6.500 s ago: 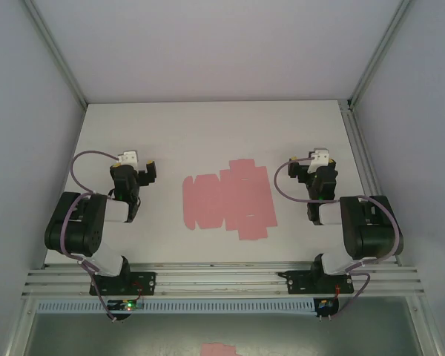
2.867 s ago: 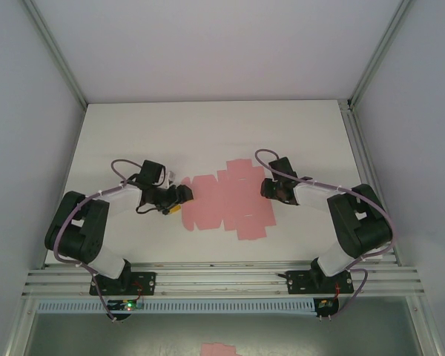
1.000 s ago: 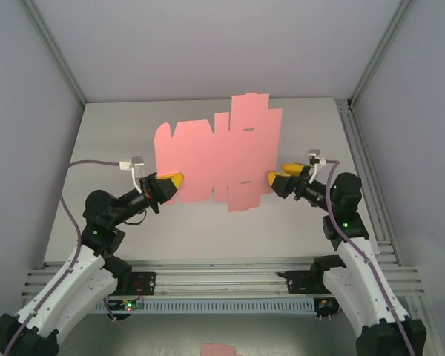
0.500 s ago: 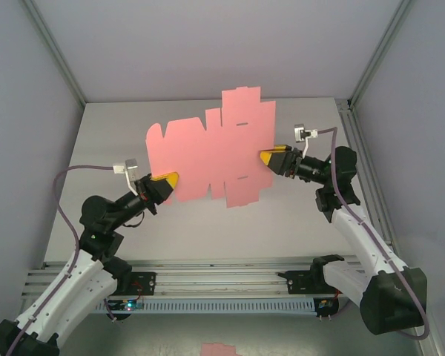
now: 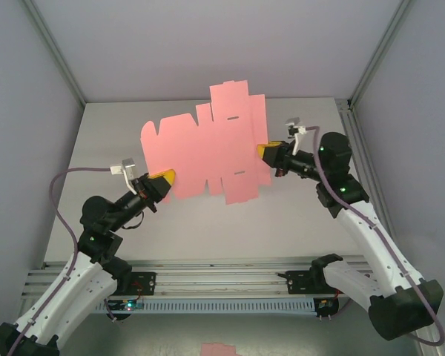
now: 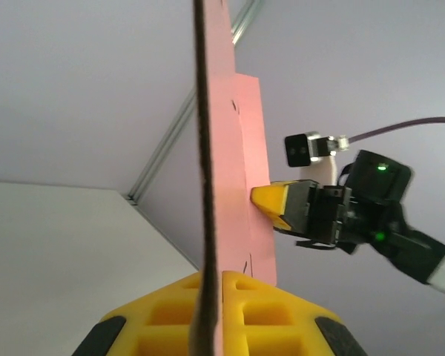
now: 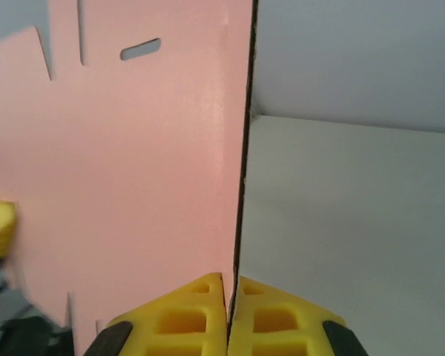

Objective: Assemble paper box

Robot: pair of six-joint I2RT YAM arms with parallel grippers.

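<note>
The left fingers [image 5: 165,176] and right fingers [image 5: 263,150] each pinch one side of the flat box [image 5: 208,148], held up over the worktop [image 5: 208,226], and the thin card may rip or slip if they pull apart.

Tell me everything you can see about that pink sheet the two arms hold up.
The pink sheet is thin plain card, cut flat into a box pattern with flaps, notches and small slots, not yet folded. It stands nearly upright in the air, clear of the white table. The left gripper pinches its lower left edge and the right gripper its right edge, both shut on it.
</note>
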